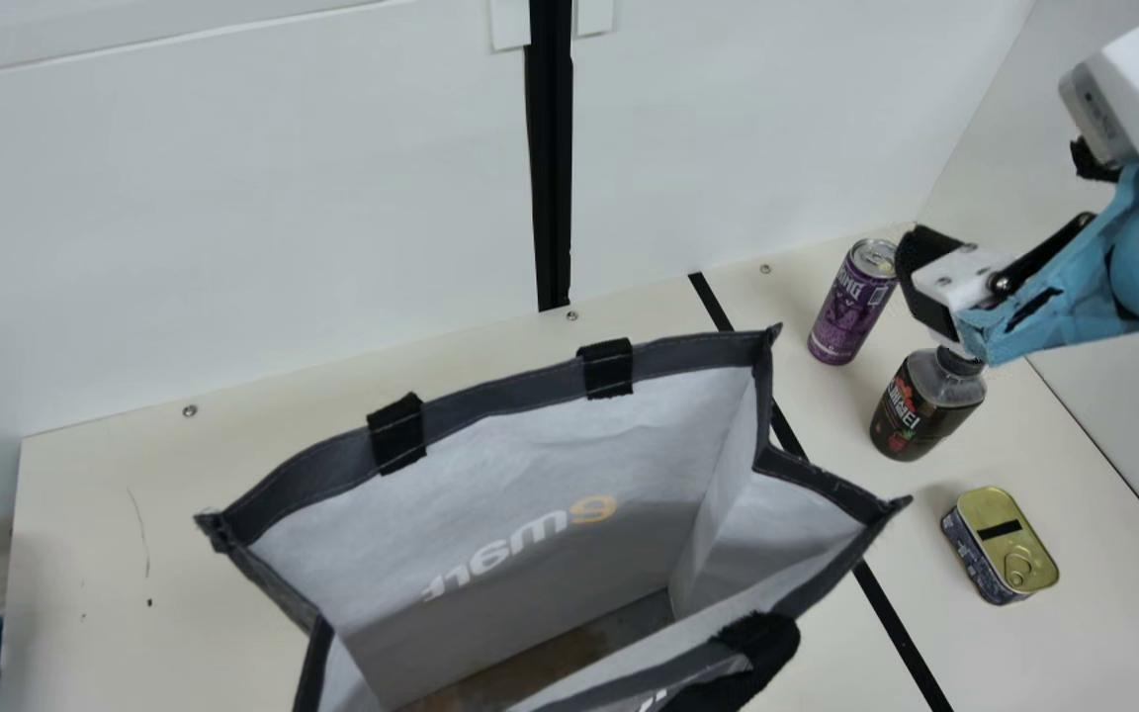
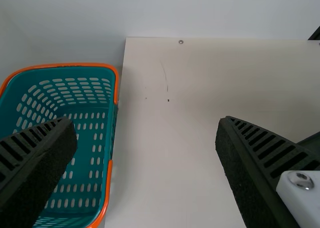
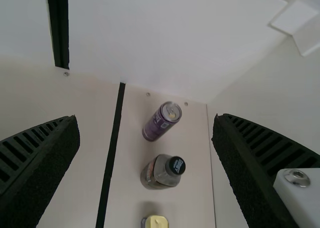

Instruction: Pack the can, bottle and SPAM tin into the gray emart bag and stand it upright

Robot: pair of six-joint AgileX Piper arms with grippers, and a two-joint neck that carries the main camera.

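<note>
even bright light, soft shadow inside the bag (image 1: 609, 554), right wrist view slightly blurred

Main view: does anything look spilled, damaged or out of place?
Nothing looks spilled: can and bottle stand, tin lies flat. Two minor oddities: the floor of the bag is mottled brown against pale lining, perhaps stained, and the table's left part bears a scratch-like line and dark specks.

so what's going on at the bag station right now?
Nothing is being handled at this moment. The right claw is open and empty, up over the side of the table where the can, bottle and SPAM tin are. All three are outside the gray bag, which stands upright with its mouth open, so none is packed yet. The left claw is also open and empty.
</note>
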